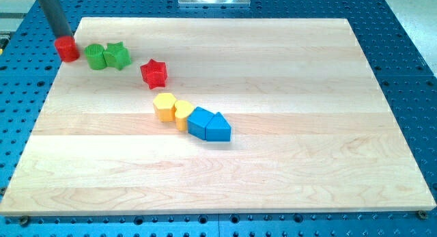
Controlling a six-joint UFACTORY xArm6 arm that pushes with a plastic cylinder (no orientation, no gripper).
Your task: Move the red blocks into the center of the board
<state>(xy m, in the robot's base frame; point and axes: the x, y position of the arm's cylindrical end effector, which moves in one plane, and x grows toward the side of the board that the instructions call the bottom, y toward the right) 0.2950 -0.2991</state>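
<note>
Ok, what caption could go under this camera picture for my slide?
My tip touches the red block at the board's top-left corner, while the red star waits nearer the middle.

Surface [273,182] is pale wood with lengthwise plank grain, sitting on a blue perforated base [410,46]. Blocks: red cylinder [67,50], red star [154,74], green cylinder [95,57], green star [117,56], two yellow [164,106] [183,113], two blue [200,122] [218,128]. Rod is dark grey, my tip [63,37] included.

green blocks [107,57] beside red cylinder [67,49], yellow-blue row [191,118] below red star [154,73]
</note>
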